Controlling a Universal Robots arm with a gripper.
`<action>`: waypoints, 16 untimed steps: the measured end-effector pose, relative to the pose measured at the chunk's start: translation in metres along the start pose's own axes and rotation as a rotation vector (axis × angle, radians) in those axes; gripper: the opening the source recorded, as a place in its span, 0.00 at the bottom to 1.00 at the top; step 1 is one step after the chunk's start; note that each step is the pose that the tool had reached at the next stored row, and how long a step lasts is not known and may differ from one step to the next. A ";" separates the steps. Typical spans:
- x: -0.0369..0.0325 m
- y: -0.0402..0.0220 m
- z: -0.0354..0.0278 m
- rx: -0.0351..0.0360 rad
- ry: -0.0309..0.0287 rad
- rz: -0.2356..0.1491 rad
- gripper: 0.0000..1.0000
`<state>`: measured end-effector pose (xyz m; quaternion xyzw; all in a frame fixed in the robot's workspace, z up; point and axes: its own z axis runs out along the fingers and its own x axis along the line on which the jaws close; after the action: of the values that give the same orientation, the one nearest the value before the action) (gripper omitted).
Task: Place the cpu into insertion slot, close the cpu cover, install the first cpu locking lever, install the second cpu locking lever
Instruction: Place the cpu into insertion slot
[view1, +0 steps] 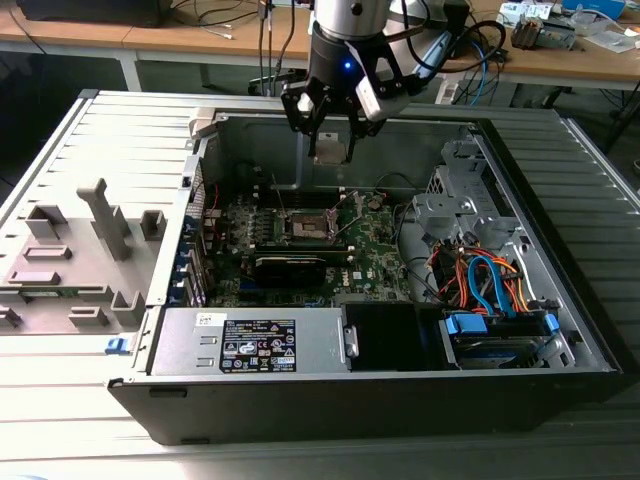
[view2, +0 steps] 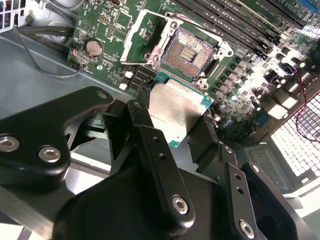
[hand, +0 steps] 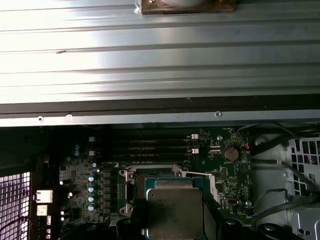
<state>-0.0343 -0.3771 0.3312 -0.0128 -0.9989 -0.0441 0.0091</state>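
The tool (view1: 330, 135) grips the cpu (view1: 329, 150) tight by two of its edges. You can see this best in the second wrist view, where black fingers (view2: 150, 135) press on both sides of the cpu (view2: 177, 112). Its shiny grey top faces up toward the camera.

The cpu hangs in the air over the open computer case (view1: 560, 330). It is not touching anything but the tool.

The insertion slot (view1: 308, 226) sits down on the green board (view1: 375, 250), in the far middle of the case. It is open, and its dark middle is bare in the second wrist view (view2: 192, 52). The cpu cover (view2: 131, 44) is flipped up and stands at one side of the slot, out of the way.

What matters here is that the slot lies under the cpu, with a gap of air between them. In the first wrist view the cpu (hand: 175, 212) hides much of the slot, and their edges look nearly lined up. I think the cpu is close to being right over it, but not quite.
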 end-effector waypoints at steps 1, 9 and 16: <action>0.0000 -0.0002 0.0001 0.0000 0.0000 0.000 0.55; -0.0001 -0.0014 0.0009 0.0000 0.0001 0.000 0.55; -0.0002 -0.0046 0.0033 0.0000 0.0000 0.000 0.55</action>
<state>-0.0343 -0.3814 0.3275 -0.0128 -0.9989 -0.0441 0.0091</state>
